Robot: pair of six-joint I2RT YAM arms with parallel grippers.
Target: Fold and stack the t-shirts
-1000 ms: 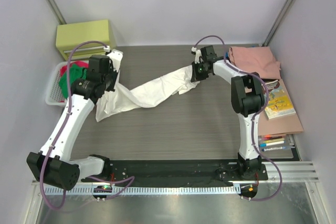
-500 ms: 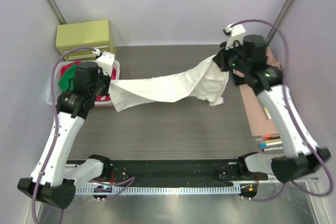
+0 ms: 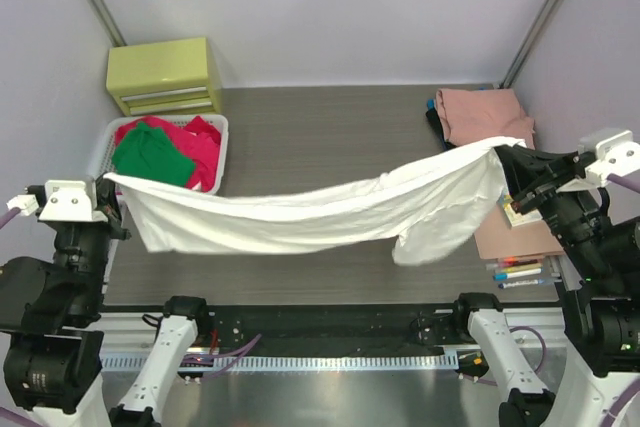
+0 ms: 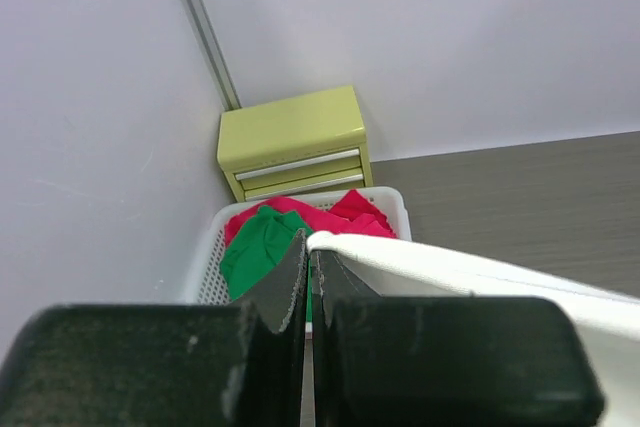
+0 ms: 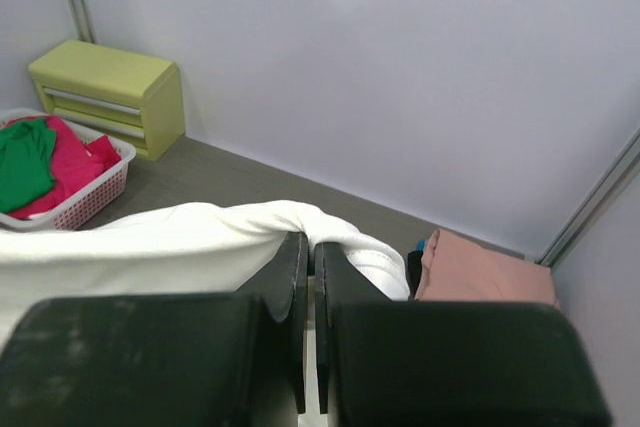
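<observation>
**Pulled back, spread wide**

Left gripper (image 3: 108,185) and right gripper (image 3: 503,154) have swung back and apart. The white soft-cloth t-shirt (image 3: 300,217) now hangs stretched between them above the grey wood-grain table (image 3: 330,127) — each pair of jaws pinched tight on a shirt edge.

Stretched t-shirt (image 3: 300,217) spans the tabletop (image 3: 320,137) left to right, hung clear above it. One end is pinched in the left claw (image 3: 108,182), the other in the right claw (image 3: 505,152), with the middle sagging toward the near edge. Basket (image 3: 224,147) sits at far left on the tabletop, with heaped t-shirts (image 3: 165,147) inside it. Small drawer chest (image 3: 165,74) stands behind the basket, in the far-left corner. Folded t-shirt (image 3: 485,112) lies at far right. Nearer on the right lies a flat board (image 3: 520,237), with a book (image 3: 515,212) on it and markers (image 3: 520,272) at its near end.
</observation>
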